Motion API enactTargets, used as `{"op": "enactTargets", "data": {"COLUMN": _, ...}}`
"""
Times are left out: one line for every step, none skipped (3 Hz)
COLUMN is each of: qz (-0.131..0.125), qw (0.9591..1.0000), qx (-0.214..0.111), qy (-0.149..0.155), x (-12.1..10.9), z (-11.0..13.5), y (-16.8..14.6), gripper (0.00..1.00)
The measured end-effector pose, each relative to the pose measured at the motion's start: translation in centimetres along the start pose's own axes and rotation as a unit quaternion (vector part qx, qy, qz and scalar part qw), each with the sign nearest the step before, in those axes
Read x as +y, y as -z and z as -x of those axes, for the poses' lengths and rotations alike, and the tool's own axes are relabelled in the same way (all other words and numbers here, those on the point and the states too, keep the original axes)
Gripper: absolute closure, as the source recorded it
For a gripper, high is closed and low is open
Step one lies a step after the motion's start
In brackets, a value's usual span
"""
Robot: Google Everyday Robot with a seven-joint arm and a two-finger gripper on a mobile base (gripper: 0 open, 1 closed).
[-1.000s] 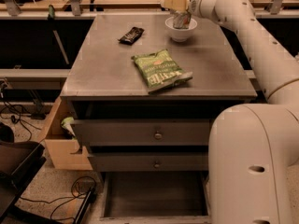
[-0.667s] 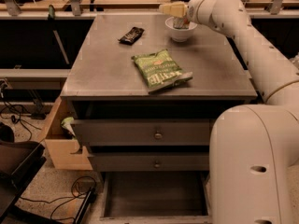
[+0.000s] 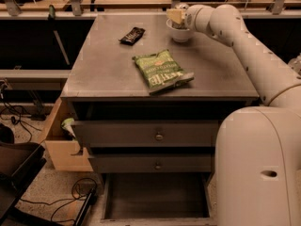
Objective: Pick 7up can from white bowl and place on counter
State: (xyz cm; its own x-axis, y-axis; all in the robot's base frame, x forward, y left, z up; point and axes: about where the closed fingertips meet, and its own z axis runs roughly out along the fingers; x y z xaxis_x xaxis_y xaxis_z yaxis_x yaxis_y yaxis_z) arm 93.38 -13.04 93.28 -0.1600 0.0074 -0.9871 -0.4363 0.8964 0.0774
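Over white bowl (image 3: 181, 35) on counter (image 3: 108, 67): gripper (image 3: 175, 16).

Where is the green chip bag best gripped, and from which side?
Probably the green chip bag by its near sealed end, from the front: it lies flat on the counter, so only an edge offers a pinch. The gripper is at the white bowl.

No text can be read. The green chip bag (image 3: 162, 71) on the counter (image 3: 108, 65) bears pale lettering that cannot be made out. The gripper (image 3: 176, 16) sits over the white bowl (image 3: 181, 33).
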Motion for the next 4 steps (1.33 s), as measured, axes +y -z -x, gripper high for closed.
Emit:
{"op": "enactTargets", "data": {"qz": 0.002, "qw": 1.0, "qx": 0.001, "qy": 0.0, "x": 0.2, "z": -0.2, "y": -0.2, "gripper": 0.72}}
{"op": "enactTargets", "data": {"qz": 0.003, "qw": 1.0, "qx": 0.002, "qy": -0.001, "x": 0.4, "z": -0.3, "y": -0.4, "gripper": 0.96}}
{"op": "enactTargets", "data": {"qz": 0.004, "qw": 1.0, "qx": 0.002, "qy": -0.001, "x": 0.6, "z": -0.4, "y": -0.5, "gripper": 1.0}}
{"op": "enactTargets", "data": {"qz": 0.003, "qw": 0.9995, "qx": -0.03, "qy": 0.005, "x": 0.5, "z": 2.2, "y": 0.5, "gripper": 1.0}}
